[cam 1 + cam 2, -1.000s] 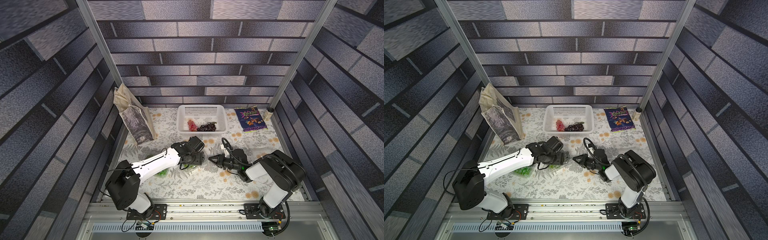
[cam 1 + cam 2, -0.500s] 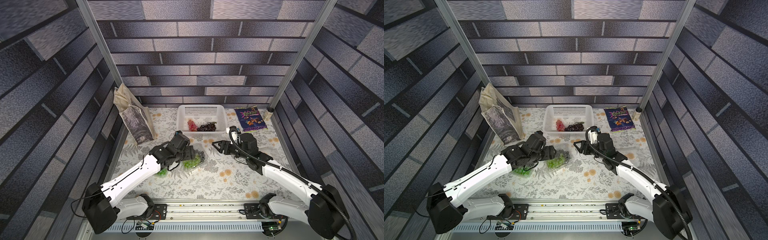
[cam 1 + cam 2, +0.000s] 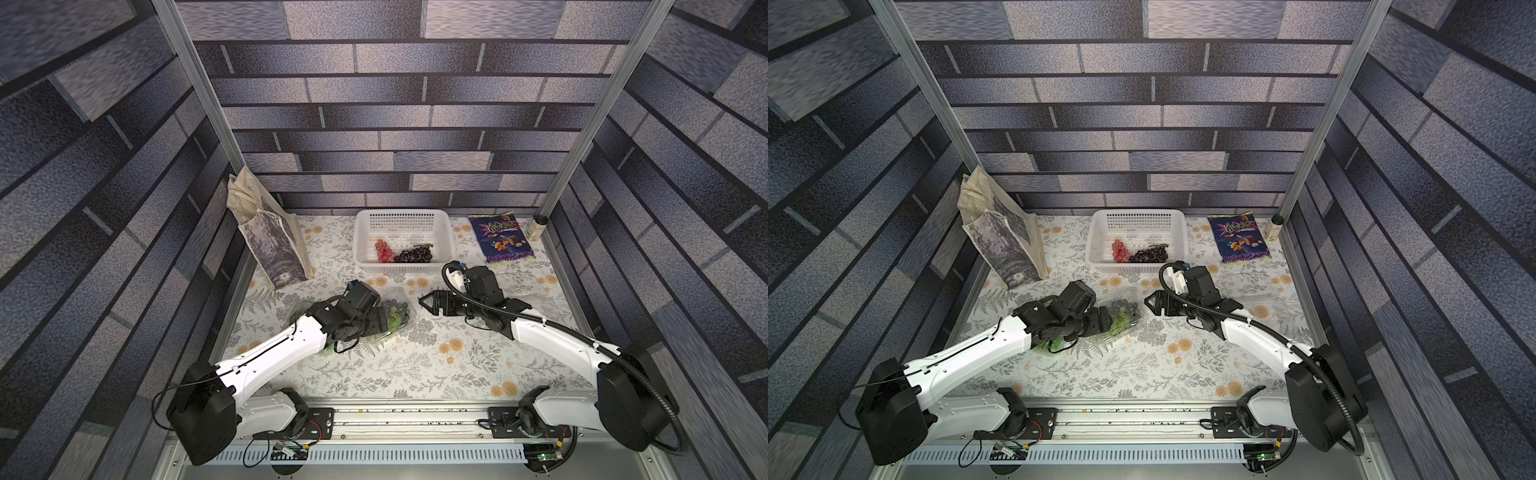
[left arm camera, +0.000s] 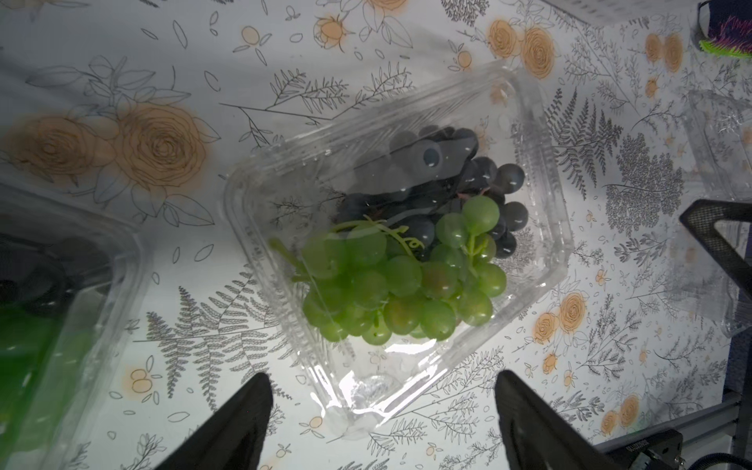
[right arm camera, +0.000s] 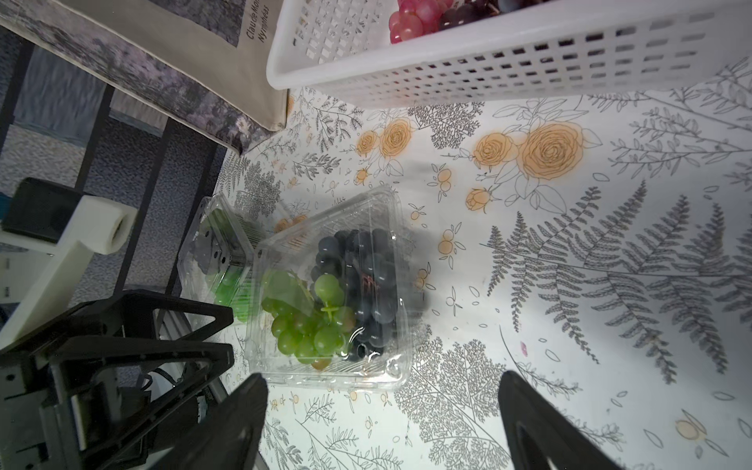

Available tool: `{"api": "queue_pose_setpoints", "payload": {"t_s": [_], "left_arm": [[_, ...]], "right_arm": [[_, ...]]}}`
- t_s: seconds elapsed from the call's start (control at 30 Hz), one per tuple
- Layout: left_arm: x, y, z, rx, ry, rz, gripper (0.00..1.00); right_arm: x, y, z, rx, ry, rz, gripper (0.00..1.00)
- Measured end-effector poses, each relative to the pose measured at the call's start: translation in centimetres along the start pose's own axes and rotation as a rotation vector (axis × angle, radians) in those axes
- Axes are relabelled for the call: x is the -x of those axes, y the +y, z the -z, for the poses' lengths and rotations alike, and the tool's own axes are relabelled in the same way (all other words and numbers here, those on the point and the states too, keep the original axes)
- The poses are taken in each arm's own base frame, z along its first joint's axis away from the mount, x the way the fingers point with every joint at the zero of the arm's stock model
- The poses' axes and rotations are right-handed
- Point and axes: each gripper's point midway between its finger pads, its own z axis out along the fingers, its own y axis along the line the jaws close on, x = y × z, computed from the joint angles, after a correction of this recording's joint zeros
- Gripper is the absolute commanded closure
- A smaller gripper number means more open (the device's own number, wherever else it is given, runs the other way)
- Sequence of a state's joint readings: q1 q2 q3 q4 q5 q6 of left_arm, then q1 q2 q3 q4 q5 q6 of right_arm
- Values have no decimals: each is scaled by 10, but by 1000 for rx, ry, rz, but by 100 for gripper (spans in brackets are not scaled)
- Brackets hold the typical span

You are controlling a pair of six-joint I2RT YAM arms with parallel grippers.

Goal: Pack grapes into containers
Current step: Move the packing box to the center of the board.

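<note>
- Since a second ago both arms have unfolded: right arm [image 3: 552, 336], then bunched over its base, now reaches low toward mid-counter; left tool [image 3: 282, 353] has shifted slightly left, uncovering part of the box [image 4: 394, 228].
- Room: bare counter [image 3: 415, 365] runs from the box to the counter's near edge; a narrower strip separates the box from the basket [image 3: 401, 220]. The bag [image 3: 270, 245] stands at back left; the snack pack [image 3: 500, 239] lies flat at back right.
- Hidden or unclear: the second box [image 4: 61, 305], holding green grapes, is mostly under the left arm in both top views and cut off in the left wrist view. The third box [image 4: 720, 162] is a faint clear outline, cut off; its contents cannot be told.
- Left tool [image 4: 382, 376]: fingers spread wide, holding nothing. It hangs over the box, and one box corner lies between the fingers without touching them.
- Right tool [image 5: 383, 376]: fingers spread wide, empty. In both top views its tips stand just beside the box, on the right arm's side, apart from it.
- The box, lid apparently down, holds the green bunch [image 4: 398, 285] and the black bunch [image 4: 439, 171], which touch.
- The red bunch [image 3: 384, 250] and the purple bunch [image 3: 413, 254] lie side by side in the basket, well apart from both tools.
</note>
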State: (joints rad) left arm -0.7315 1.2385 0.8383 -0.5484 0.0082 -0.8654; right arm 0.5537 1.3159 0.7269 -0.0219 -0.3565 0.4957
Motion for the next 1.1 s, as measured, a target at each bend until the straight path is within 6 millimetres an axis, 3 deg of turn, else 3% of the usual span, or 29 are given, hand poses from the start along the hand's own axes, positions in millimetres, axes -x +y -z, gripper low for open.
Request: {"api": "queue_pose_setpoints", "payload": {"t_s": [0.2,0.47,0.93,1.1], "left_arm": [[0,1,-25,27,35,8,12],[15,-6,-42,39,41,-5,12],[45,-33,-62,20,17,-96,13],[56,-46,-71,4,7,-133,14]], "right_arm": [[-4,-4,-8,2,20,-8,9],[-3,-6,-12,1,21,-7,9],[-5,-16,-19,-36,33,27,10],[-7,-20,-9,-67,3,35,11]]}}
